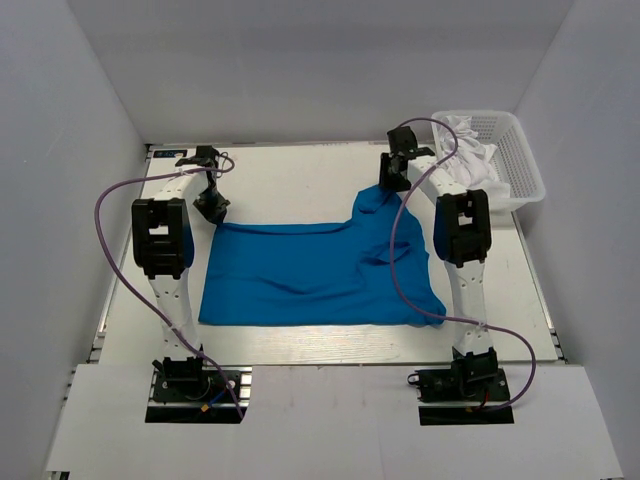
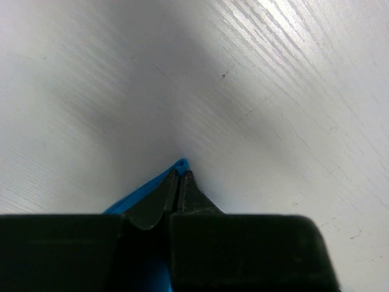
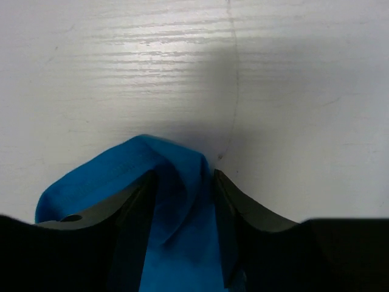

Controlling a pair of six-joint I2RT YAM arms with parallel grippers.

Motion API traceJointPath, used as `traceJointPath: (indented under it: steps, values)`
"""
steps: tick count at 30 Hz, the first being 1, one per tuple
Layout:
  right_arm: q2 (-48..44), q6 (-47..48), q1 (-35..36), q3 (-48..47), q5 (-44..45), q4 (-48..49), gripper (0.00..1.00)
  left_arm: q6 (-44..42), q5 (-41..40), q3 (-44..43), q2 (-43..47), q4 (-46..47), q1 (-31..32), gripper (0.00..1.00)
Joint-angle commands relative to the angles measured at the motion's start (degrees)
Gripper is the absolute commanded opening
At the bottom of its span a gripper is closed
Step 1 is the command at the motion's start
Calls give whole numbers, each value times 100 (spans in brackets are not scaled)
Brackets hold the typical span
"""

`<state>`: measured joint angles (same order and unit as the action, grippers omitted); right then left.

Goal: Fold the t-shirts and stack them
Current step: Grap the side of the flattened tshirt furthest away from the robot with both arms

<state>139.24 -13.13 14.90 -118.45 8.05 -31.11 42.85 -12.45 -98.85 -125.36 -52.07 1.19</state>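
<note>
**Left.** My left claw (image 1: pixel 213 208) sits low on the white counter (image 1: pixel 290 180), at the far left corner of the blue t-shirt (image 1: pixel 300 272). In the left wrist view its two fingers (image 2: pixel 193 191) are pressed together. The corner's blue edge is pinched between them, and a tip of cloth shows just past them.

**Centre.** The t-shirt lies spread on the counter, mostly flat, with soft creases running across it.

**Right.** My right claw (image 1: pixel 393 178) sits at the shirt's far right corner, where the cloth rises in a hump. In the right wrist view the fingers stand apart. A fold of blue cloth fills the gap and touches both, but I cannot tell whether they clamp it.

**Far right.** A white lattice basket (image 1: pixel 525 160) stands at the counter's far right corner and holds bunched white cloth (image 1: pixel 470 150).
</note>
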Motion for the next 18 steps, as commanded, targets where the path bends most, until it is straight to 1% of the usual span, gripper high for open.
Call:
traceJointPath:
  steps: [1, 2, 3, 5, 9, 11, 13, 14, 18]
  values:
    - [-345, -24, -31, 243, 56, 114, 46, -49, 137, 15, 91, 22, -22, 0]
    - [-362, -15, -39, 218, 56, 123, 34, -49, 137, 15, 91, 22, -22, 0]
    - [-345, -15, -31, 217, 65, 123, 24, -49, 190, 15, 91, 22, -22, 0]
    - [-362, -67, -22, 165, 38, 176, 14, -49, 190, 15, 91, 22, -22, 0]
    - [-468, 12, -22, 24, 82, 360, 14, -101, 190, 67, 214, 22, -22, 0]
    - [-521, 90, -31, 7, 161, 466, 8, -101, 190, 67, 267, 75, -22, 0]
    - [-556, 126, -22, -2, 223, 466, 6, -154, 190, 67, 328, 75, -22, 0]
    - [-573, 143, -22, 6, 240, 414, 0, -154, 190, 67, 328, 75, -22, 0]
    - [-801, 214, -39, 191, 328, 360, 0, -207, 190, 128, 451, 75, -22, 0]
